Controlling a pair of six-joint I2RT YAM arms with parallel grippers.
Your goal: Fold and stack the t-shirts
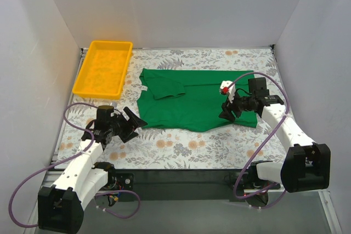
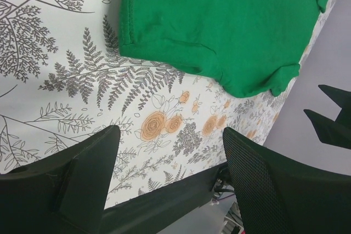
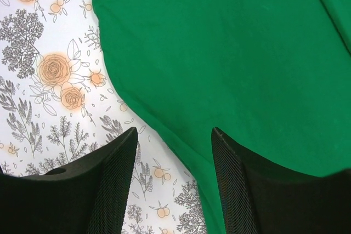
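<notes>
Beside yellow plastic tray (image 1: 83,69): bright green cloth t-shirt (image 1: 192,102)
Neck toward tray, length running away; left gripper (image 2: 170,135), right gripper (image 3: 174,135) spread, empty.

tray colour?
The tray is plain yellow; the top view shows it best.

Bright green t-shirt (image 1: 192,105), partly folded, lying flat on the table (image 1: 181,149).
Plain short-sleeved cloth, spread crosswise over the middle of the floral surface; one sleeve is turned in over the body near the far-left corner; a small white neck label (image 1: 144,87) shows at the left edge; the near hem runs unevenly.
</notes>
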